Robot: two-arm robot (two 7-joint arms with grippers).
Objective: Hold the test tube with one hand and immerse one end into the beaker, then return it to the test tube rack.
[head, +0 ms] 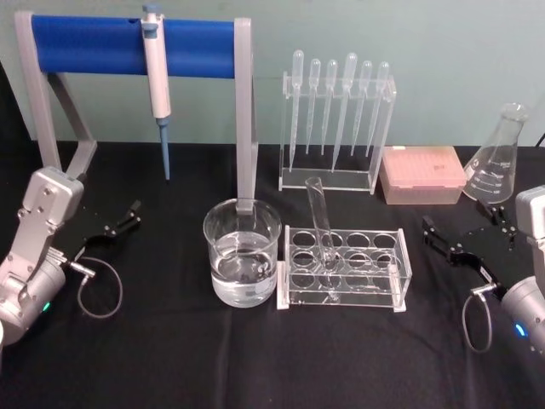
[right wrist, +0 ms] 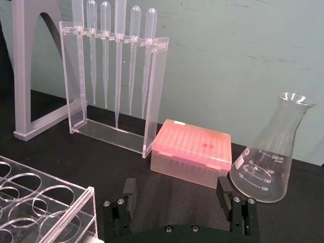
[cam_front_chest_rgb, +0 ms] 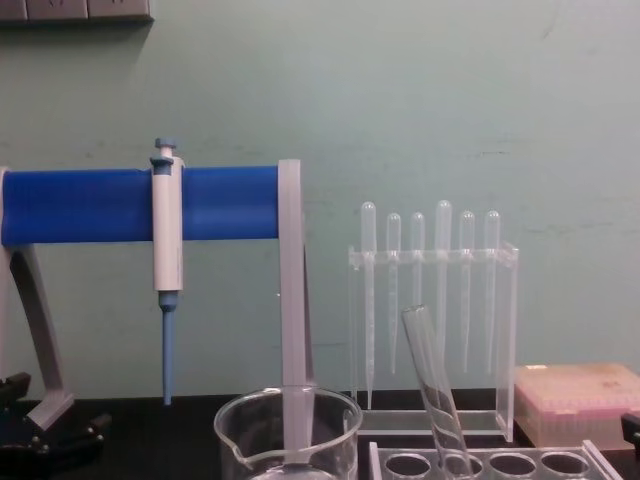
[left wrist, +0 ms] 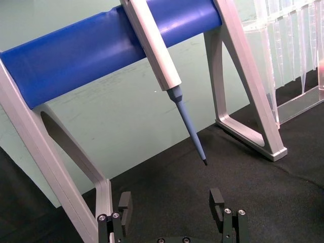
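The test tube point(head: 322, 228) leans in a hole of the clear rack point(head: 402, 271) at the table's middle, its rim tilted up and to the left; the chest view shows the test tube point(cam_front_chest_rgb: 433, 385) from the side. Just left of the rack stands the beaker point(head: 242, 252), part full of clear liquid, and the beaker point(cam_front_chest_rgb: 288, 432) has its spout at the front left. My left gripper point(head: 109, 230) rests open at the left, away from both. My right gripper point(head: 470, 230) rests open at the right of the rack. Nothing sits between the jaws of the left gripper point(left wrist: 171, 205) or the right gripper point(right wrist: 176, 188).
A white-and-blue pipettor point(head: 157, 77) hangs on a blue-barred stand point(head: 94, 44) behind the beaker. At the back stand a clear rack of plastic pipettes point(head: 336, 119), a pink tip box point(head: 421, 175) and a conical flask point(head: 498, 158). Black cloth covers the table.
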